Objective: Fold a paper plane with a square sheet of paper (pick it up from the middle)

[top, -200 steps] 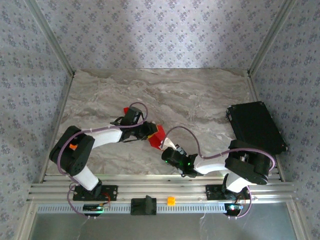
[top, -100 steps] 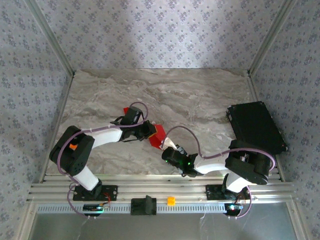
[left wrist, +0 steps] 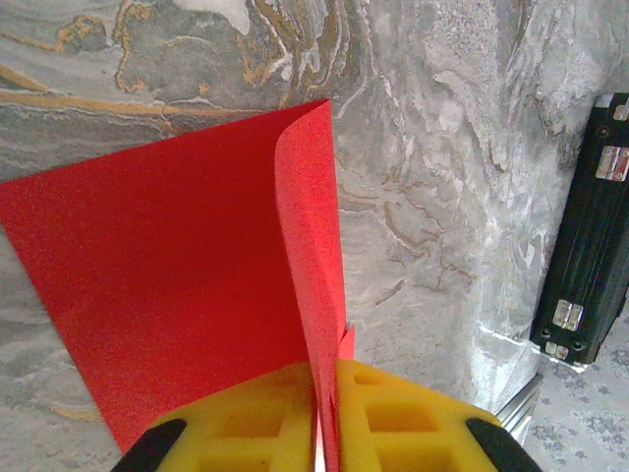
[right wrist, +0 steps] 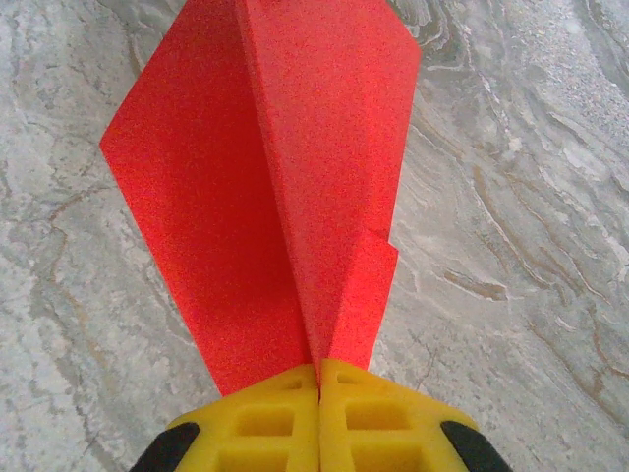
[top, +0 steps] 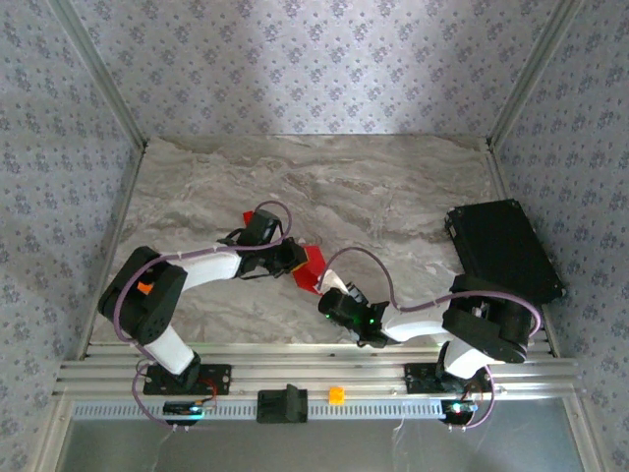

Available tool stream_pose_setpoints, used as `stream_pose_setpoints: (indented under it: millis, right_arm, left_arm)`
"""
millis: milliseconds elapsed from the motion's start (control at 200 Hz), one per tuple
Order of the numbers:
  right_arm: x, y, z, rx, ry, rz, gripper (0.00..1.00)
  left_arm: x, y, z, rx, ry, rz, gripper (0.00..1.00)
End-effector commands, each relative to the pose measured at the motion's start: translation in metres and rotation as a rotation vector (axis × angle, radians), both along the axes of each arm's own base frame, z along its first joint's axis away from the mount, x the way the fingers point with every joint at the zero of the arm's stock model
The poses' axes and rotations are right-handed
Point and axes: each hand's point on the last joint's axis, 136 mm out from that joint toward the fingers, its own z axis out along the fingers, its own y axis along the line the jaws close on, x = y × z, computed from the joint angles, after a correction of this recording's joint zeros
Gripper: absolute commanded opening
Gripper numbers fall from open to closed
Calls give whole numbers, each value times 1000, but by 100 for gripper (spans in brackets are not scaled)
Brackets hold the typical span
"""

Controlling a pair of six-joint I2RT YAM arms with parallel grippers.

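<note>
Right wrist: grainy red paper sheet, creased wedge; veined marble table.

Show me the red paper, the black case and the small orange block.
red paper (right wrist: 246, 187), right wrist view, on its left flap.
black case (top: 504, 248), top view, on its lid.
orange block (top: 336, 394), top view, on its top.

The red paper is thin, bright and folded, not flat. It is up near the middle of the table, a bit toward the near side. Seen from the left wrist, one big part spreads out to the left, and a flap stands up on its edge along a sharp crease. Seen from the right wrist, it looks like a pointed wedge with a small flap low on the right. The left gripper and the right gripper each pinch an edge. It may touch the table, but that is hard to see.
</note>
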Motion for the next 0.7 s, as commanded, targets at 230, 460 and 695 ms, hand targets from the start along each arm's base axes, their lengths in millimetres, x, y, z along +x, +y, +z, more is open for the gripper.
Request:
stream_pose_setpoints:
  millis: [230, 460, 695]
  right_arm:
    - [2, 5, 10, 150, 67, -24, 2]
    - [2, 9, 2, 269, 209, -22, 2]
    - [9, 14, 4, 391, 291, -10, 2]
  left_arm:
    - [6, 6, 13, 35, -42, 6, 38]
    - [8, 30, 20, 80, -62, 74, 60]
    - [7, 42, 23, 83, -72, 105, 62]
